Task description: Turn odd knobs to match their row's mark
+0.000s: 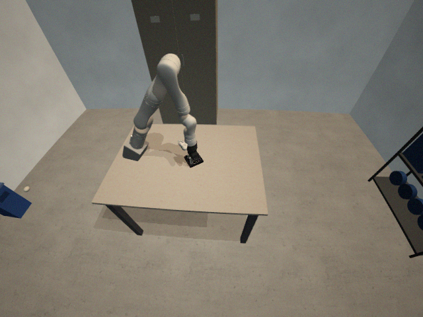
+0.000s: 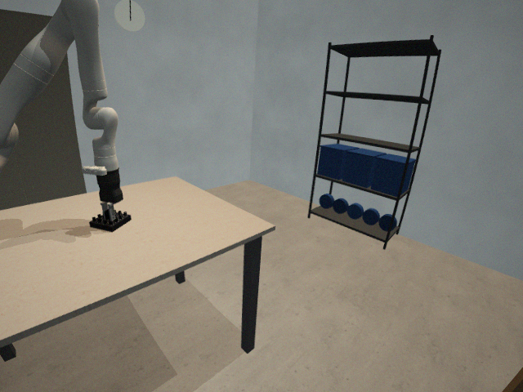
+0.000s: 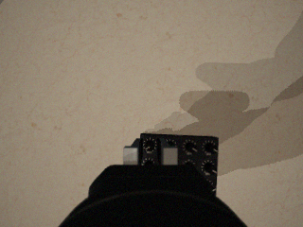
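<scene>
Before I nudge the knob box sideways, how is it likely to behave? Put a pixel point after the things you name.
The knob box point(image 1: 198, 162) point(image 2: 111, 228) point(image 3: 180, 137) looks rigid, with straight edges. Being low and broad, it would probably slide rather than tip. Its flat base makes rolling unlikely.

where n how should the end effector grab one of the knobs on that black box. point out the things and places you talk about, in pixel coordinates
Probably by the upstanding sides of the knob, coming straight down from above. The knobs point(image 2: 124, 212) point(image 3: 209, 147) stand up as short posts, close together on top of the knob box point(image 1: 195, 165) point(image 2: 101, 226) point(image 3: 180, 136), so only slim fingers, barely parted, should fit between neighbours.
</scene>
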### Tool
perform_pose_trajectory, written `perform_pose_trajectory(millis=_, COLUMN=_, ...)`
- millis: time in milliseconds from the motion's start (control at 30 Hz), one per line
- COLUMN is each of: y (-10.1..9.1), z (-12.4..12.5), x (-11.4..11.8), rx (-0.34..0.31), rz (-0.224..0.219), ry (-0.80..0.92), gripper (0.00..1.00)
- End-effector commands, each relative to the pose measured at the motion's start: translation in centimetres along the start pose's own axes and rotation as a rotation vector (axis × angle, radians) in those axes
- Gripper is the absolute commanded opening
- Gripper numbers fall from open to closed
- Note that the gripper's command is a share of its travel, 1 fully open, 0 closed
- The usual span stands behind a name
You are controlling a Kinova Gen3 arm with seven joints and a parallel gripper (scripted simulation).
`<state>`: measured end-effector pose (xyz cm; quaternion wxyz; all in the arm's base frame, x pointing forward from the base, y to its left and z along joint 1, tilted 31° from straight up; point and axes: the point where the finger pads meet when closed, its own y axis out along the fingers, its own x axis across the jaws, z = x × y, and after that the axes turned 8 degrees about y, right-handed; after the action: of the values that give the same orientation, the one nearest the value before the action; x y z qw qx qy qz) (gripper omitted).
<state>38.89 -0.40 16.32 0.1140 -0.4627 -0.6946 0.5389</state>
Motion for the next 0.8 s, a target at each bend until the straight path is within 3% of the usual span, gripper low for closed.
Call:
perform_pose_trajectory(millis=0, y=0.0, z=0.0, x=0.0, rx=-0.001, rz=0.001, ry=0.000, gripper=0.46)
perform_pose_trajectory(millis=767, y=1.1, z=0.0, x=0.0, rx=-0.001, rz=0.001, ry=0.000, gripper=0.46)
